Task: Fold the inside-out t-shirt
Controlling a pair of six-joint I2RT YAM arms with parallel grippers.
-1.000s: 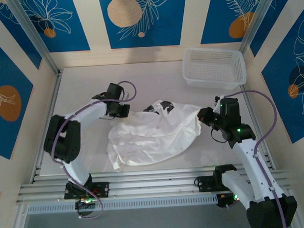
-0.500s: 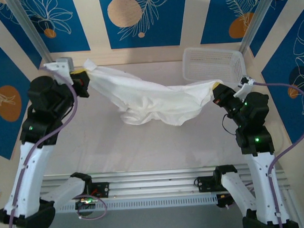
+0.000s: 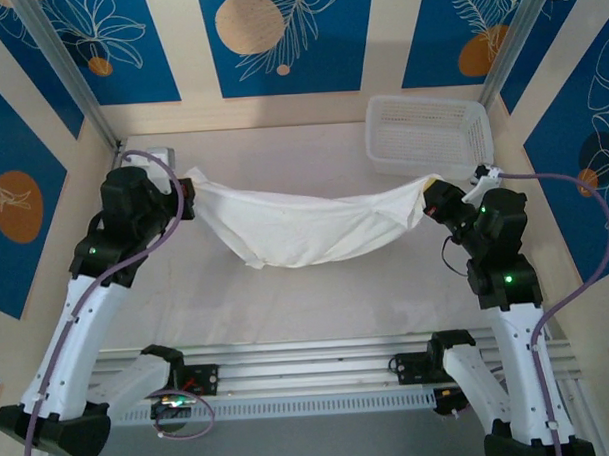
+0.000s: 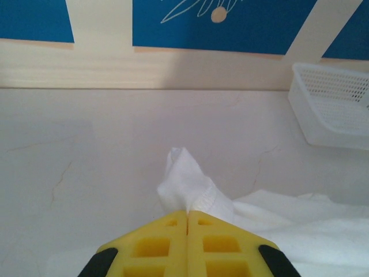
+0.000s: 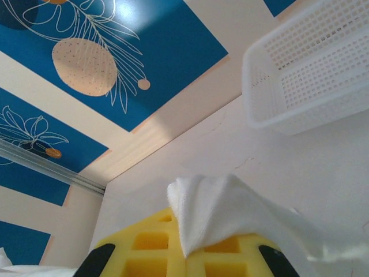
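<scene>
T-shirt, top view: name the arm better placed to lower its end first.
Probably left. Both hold the t-shirt stretched between them; the left gripper has bare table beneath, while the basket stands close behind the right gripper.

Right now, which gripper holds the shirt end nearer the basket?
The right gripper: its end of the t-shirt hangs just before the mesh basket; the left gripper pinches the opposite end.

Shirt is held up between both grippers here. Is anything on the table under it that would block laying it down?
Nothing visible. The t-shirt hangs between the left gripper and the right gripper over bare table; the mesh basket sits farther back, at the far right.
</scene>
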